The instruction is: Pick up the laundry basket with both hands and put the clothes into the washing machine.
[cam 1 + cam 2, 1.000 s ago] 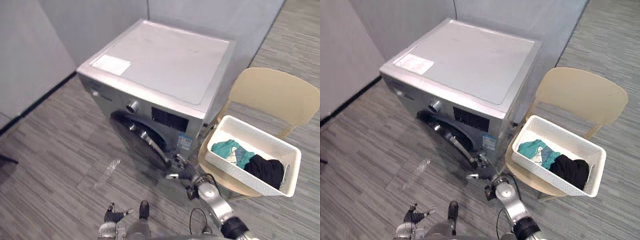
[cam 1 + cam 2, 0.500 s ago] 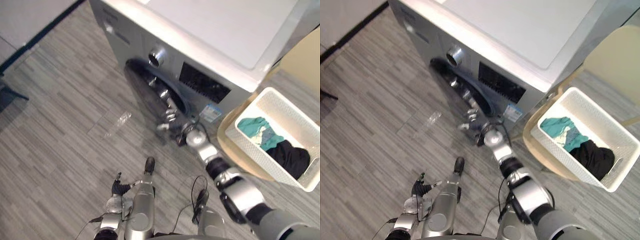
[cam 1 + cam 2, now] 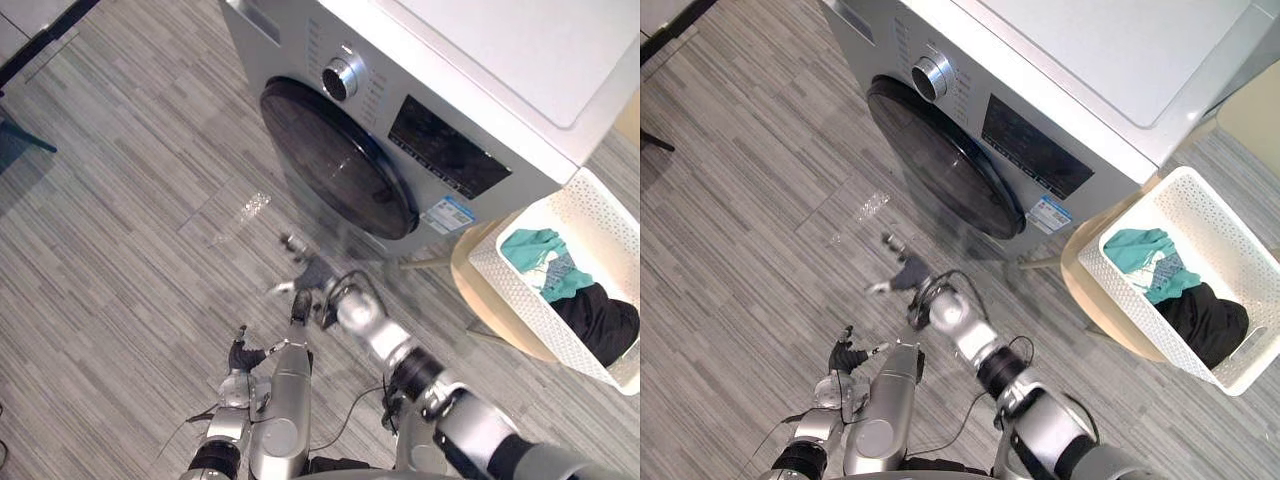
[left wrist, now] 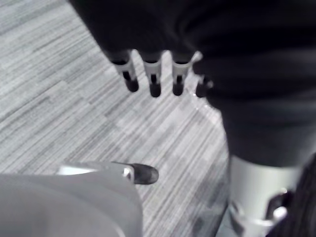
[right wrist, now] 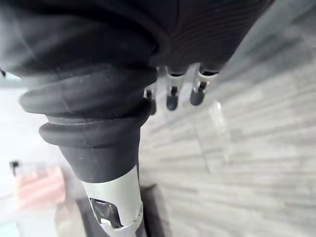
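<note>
The white laundry basket (image 3: 585, 215) stands on a beige chair (image 3: 478, 300) to the right of the washing machine (image 3: 470, 90). A teal cloth (image 3: 533, 249) and a black cloth (image 3: 603, 322) lie in it. The machine's round dark door (image 3: 335, 160) looks closed. My right hand (image 3: 905, 274) hangs over the floor below the door, open, fingers spread, holding nothing. My left hand (image 3: 240, 354) is low beside me, far from the basket; the left wrist view shows its fingers (image 4: 154, 79) straight over bare floor. Both hands are well apart from the basket.
Grey plank floor (image 3: 110, 250) spreads in front of and to the left of the machine. A dark baseboard (image 3: 40, 38) runs along the wall at the far left. The chair stands tight against the machine's right side.
The camera has tipped down and closer, so the whole scene shifted. My right hand has come away from the machine's door and now hangs lower over the floor. The basket has stayed on the chair.
</note>
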You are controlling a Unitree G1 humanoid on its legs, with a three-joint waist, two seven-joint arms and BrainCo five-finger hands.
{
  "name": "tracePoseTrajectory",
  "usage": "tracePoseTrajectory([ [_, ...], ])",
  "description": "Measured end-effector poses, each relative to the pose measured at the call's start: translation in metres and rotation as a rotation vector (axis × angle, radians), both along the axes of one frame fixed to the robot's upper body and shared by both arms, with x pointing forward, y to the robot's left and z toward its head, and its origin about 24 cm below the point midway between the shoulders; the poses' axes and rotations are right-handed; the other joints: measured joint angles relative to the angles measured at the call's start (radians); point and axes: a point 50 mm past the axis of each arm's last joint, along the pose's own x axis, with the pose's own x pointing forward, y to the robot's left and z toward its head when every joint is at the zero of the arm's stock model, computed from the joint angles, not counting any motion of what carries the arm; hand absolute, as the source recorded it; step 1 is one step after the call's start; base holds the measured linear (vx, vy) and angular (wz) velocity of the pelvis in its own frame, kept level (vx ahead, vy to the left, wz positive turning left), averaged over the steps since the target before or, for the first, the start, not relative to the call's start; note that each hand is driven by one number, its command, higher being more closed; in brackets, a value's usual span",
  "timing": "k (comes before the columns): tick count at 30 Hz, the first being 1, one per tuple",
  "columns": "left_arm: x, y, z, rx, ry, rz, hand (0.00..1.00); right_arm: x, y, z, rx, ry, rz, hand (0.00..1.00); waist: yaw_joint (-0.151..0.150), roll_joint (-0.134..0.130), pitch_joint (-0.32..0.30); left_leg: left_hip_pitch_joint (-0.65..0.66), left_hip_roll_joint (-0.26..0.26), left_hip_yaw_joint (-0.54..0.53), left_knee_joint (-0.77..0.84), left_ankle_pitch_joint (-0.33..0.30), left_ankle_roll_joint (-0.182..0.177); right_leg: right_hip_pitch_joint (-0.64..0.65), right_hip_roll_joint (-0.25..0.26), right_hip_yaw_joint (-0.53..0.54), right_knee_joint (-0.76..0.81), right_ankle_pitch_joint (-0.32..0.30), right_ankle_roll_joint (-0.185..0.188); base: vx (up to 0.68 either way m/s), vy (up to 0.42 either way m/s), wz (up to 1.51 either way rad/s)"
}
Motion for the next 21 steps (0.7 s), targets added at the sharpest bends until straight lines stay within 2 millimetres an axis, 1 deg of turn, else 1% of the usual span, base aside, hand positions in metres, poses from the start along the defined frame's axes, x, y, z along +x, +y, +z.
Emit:
tracePoseTrajectory([
  [2, -0.002, 0.0, -0.002, 0.002, 0.011, 0.001, 0.0, -0.012, 0.003, 0.001, 0.051, 0.002, 0.038, 0.0, -0.01, -0.007, -0.004, 0.011, 0.001, 0.005, -0.002, -0.002, -0.001, 0.005, 0.0, 0.004, 0.002, -0.002, 0.0, -0.02, -0.01, -0.05],
  [3, -0.003, 0.001, -0.002, 0.003, 0.016, 0.002, 0.0, -0.014, 0.003, 0.003, 0.071, 0.002, 0.041, 0.0, -0.016, -0.011, -0.006, 0.014, 0.001, 0.008, -0.006, -0.004, -0.004, 0.005, 0.0, 0.006, 0.003, -0.004, 0.001, -0.05, 0.001, -0.12],
  [4, -0.004, 0.002, -0.004, 0.006, 0.027, 0.003, 0.0, -0.017, 0.001, 0.005, 0.1, -0.004, 0.044, 0.0, -0.023, -0.02, -0.011, 0.026, 0.002, 0.015, -0.022, -0.007, -0.002, 0.003, 0.0, 0.012, 0.005, -0.008, -0.002, -0.04, 0.002, -0.15],
  [5, -0.005, 0.002, -0.005, 0.008, 0.033, 0.003, 0.0, -0.019, -0.001, 0.006, 0.109, -0.009, 0.045, 0.0, -0.025, -0.028, -0.016, 0.036, 0.004, 0.024, -0.031, -0.007, -0.002, 0.003, -0.001, 0.018, 0.006, -0.01, -0.005, -0.06, -0.001, -0.21],
  [6, -0.006, 0.003, -0.006, 0.011, 0.041, 0.003, 0.0, -0.02, -0.004, 0.004, 0.11, -0.011, 0.046, 0.0, -0.027, -0.038, -0.022, 0.044, 0.006, 0.033, -0.034, -0.007, -0.002, 0.003, -0.002, 0.026, 0.005, -0.01, -0.005, -0.06, -0.005, -0.24],
  [8, -0.008, 0.007, -0.008, 0.025, 0.05, 0.002, 0.0, -0.023, -0.012, -0.001, 0.113, 0.0, 0.03, 0.0, -0.042, -0.067, -0.039, 0.048, 0.013, 0.048, -0.038, -0.007, -0.002, -0.011, 0.001, 0.046, 0.005, -0.01, -0.005, -0.06, -0.018, -0.25],
  [9, -0.009, 0.008, -0.008, 0.03, 0.054, 0.001, 0.0, -0.023, -0.015, -0.002, 0.119, 0.004, 0.015, 0.0, -0.047, -0.077, -0.047, 0.047, 0.016, 0.055, -0.046, -0.005, -0.004, -0.018, 0.002, 0.051, 0.005, -0.01, -0.005, -0.04, -0.025, -0.17],
  [10, -0.01, 0.008, -0.008, 0.036, 0.058, -0.003, 0.0, -0.024, -0.018, -0.004, 0.122, 0.012, 0.003, 0.0, -0.05, -0.081, -0.051, 0.048, 0.017, 0.056, -0.052, -0.003, -0.007, -0.02, 0.002, 0.052, 0.003, -0.009, -0.006, -0.01, -0.028, -0.1],
  [12, -0.011, 0.008, -0.009, 0.036, 0.067, -0.006, 0.0, -0.024, -0.038, -0.011, 0.138, 0.032, -0.072, 0.0, -0.05, -0.092, -0.065, 0.05, 0.017, 0.065, -0.062, -0.001, -0.009, -0.028, 0.001, 0.062, 0.002, -0.008, -0.006, 0.01, -0.027, -0.07],
  [15, -0.013, 0.008, -0.011, 0.039, 0.082, -0.007, 0.0, -0.027, -0.056, -0.006, 0.163, -0.002, -0.135, 0.0, -0.052, -0.097, -0.076, 0.053, 0.018, 0.071, -0.064, 0.003, -0.012, -0.028, 0.001, 0.068, 0.001, -0.002, 0.004, 0.05, -0.033, -0.07],
  [16, -0.016, 0.009, -0.014, 0.041, 0.099, -0.007, 0.0, -0.028, -0.065, -0.007, 0.169, -0.009, -0.18, 0.0, -0.059, -0.098, -0.09, 0.055, 0.017, 0.076, -0.064, 0.006, -0.008, -0.028, 0.0, 0.07, 0.0, -0.001, 0.004, 0.06, -0.031, -0.07],
  [17, -0.017, 0.009, -0.015, 0.041, 0.105, -0.005, 0.0, -0.03, -0.068, -0.007, 0.172, -0.01, -0.197, 0.0, -0.064, -0.099, -0.093, 0.061, 0.017, 0.081, -0.066, 0.006, -0.008, -0.026, -0.002, 0.073, 0.0, -0.001, 0.004, 0.08, -0.029, -0.08],
  [18, -0.02, 0.009, -0.017, 0.045, 0.118, -0.007, 0.0, -0.033, -0.076, -0.007, 0.172, -0.021, -0.224, 0.0, -0.075, -0.1, -0.098, 0.075, 0.016, 0.085, -0.067, 0.006, -0.008, -0.013, -0.003, 0.074, -0.003, -0.002, 0.005, 0.07, -0.027, -0.1],
  [20, -0.025, 0.01, -0.02, 0.054, 0.136, -0.013, 0.0, -0.042, -0.087, -0.008, 0.174, -0.033, -0.264, 0.0, -0.083, -0.101, -0.12, 0.079, 0.016, 0.088, -0.069, 0.005, -0.008, -0.013, -0.004, 0.077, -0.007, -0.002, 0.005, 0.06, -0.031, -0.08],
  [21, -0.027, 0.01, -0.021, 0.057, 0.146, -0.013, 0.0, -0.046, -0.094, -0.011, 0.163, -0.034, -0.286, 0.0, -0.094, -0.101, -0.131, 0.08, 0.018, 0.089, -0.071, 0.005, -0.008, -0.011, -0.002, 0.078, -0.012, -0.002, 0.005, 0.04, -0.032, -0.06],
])
